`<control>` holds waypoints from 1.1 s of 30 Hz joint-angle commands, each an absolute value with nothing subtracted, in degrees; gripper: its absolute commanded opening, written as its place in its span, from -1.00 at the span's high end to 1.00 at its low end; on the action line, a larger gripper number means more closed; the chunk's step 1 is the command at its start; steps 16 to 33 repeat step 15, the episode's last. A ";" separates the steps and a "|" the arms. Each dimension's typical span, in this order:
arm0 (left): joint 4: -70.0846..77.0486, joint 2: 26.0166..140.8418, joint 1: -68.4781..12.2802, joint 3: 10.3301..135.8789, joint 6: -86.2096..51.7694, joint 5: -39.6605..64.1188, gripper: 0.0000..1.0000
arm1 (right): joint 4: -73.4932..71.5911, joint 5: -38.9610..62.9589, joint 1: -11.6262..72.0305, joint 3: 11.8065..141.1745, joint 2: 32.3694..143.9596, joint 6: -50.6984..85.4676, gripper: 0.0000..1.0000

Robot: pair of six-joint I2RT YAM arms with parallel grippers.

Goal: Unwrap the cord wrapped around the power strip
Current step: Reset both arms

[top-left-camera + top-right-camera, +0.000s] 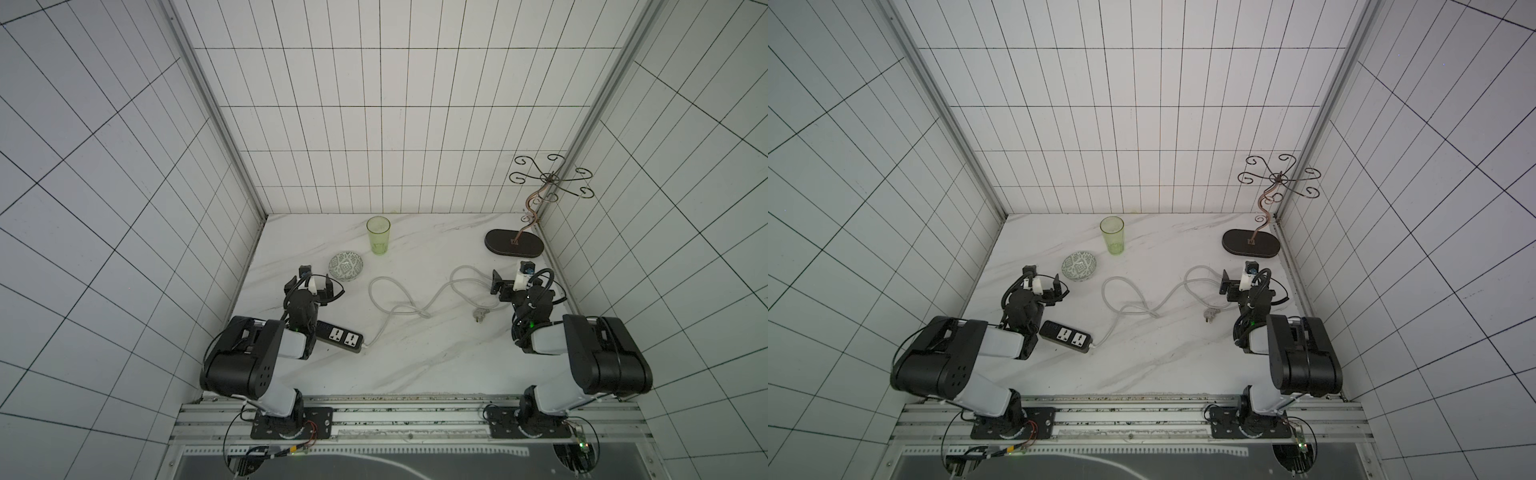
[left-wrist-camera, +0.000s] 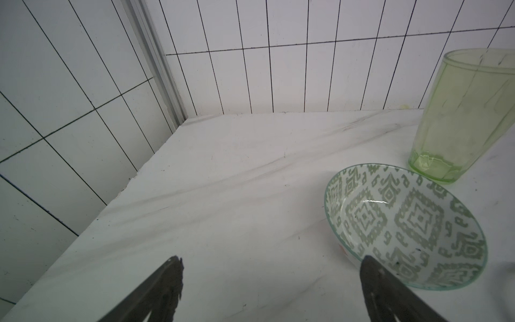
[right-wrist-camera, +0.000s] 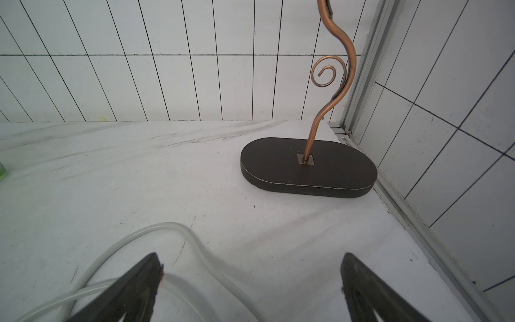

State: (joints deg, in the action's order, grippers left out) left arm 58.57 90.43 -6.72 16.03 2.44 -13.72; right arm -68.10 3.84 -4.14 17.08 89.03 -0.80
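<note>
In both top views the table [image 1: 415, 365] [image 1: 1142, 365] is white stone with thin grey streaks. White tiled walls [image 1: 374, 124] with dark lines stand on three sides. The black power strip [image 1: 340, 337] [image 1: 1069, 336] lies flat near the left edge, with its white socket panels facing up. One end is hidden under the left arm, and any print on it is too small to read. The cord [image 1: 399, 299] [image 1: 1133, 299] is off the strip. It lies in loose loops across the middle of the table and ends in a grey plug [image 1: 480, 314] [image 1: 1209, 314] near the right edge. A green glass [image 1: 378, 235] stands near the far edge. A patterned bowl [image 1: 347, 266] sits just beside the left gripper [image 1: 318, 280]. A curly metal stand [image 1: 514, 243] is in the far right corner. The right gripper [image 1: 511, 274] is by the cord loop nearest the right edge.

In the left wrist view the left gripper [image 2: 271, 259] has its jaws wide apart and holds nothing. The bowl [image 2: 404, 223] is close by one finger, with the glass [image 2: 468, 111] behind it.

In the right wrist view the right gripper [image 3: 250, 256] also has its jaws wide apart and holds nothing. The cord [image 3: 178, 228] curves on the table and passes behind one finger. The stand [image 3: 306, 167] has a dark oval base and a copper stem.
</note>
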 commanded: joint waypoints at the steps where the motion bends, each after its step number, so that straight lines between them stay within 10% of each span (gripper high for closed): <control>1: 64.24 91.08 -7.03 17.49 1.46 -17.25 -0.96 | -71.18 4.39 -4.39 15.03 88.75 -0.62 -0.99; 33: 59.14 90.53 -7.02 19.59 -0.42 -20.62 -0.96 | -69.01 3.52 -3.87 16.55 89.47 -0.90 -0.99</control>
